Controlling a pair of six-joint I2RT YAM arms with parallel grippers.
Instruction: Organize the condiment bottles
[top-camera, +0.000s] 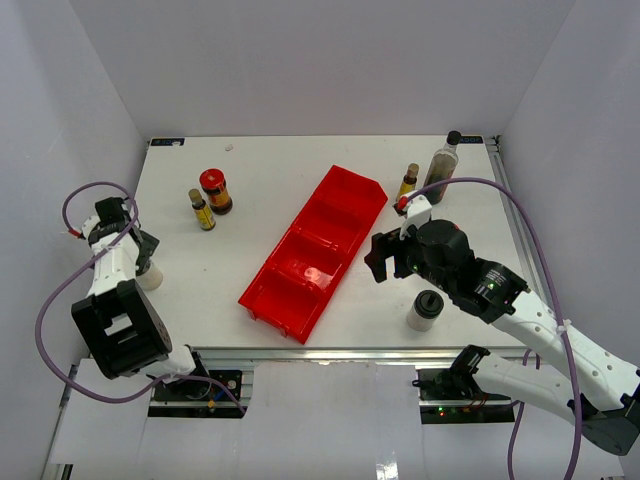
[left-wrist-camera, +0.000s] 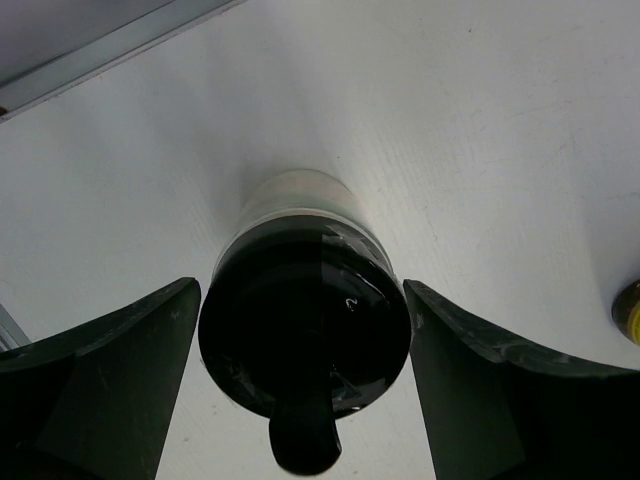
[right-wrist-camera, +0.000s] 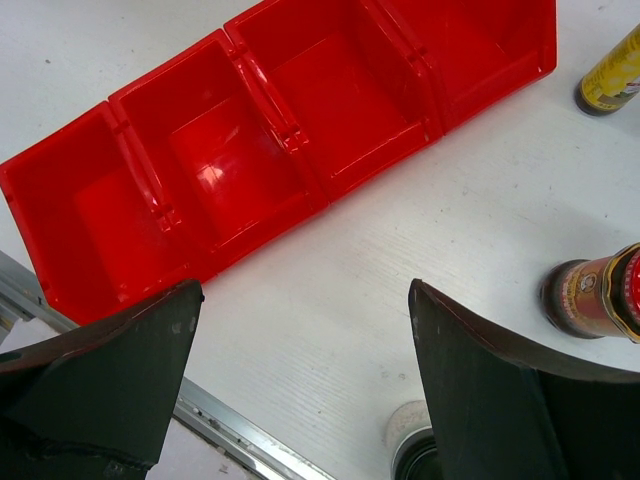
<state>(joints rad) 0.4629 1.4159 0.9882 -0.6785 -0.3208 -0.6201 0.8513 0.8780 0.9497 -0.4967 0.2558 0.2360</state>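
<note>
Left gripper (left-wrist-camera: 303, 300) wide open, gripping nothing | short black-lidded pale jar (left-wrist-camera: 300, 350) between its jaws | upright, long axis vertical, lid up

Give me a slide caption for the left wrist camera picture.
Open left pincer straddling a black-lidded jar that stands upright on the white table.

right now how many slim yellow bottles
2 yellow bottles: one left of the red bin by the red-lidded jar, one right of it by the dark bottle. Others could be hidden.
</note>
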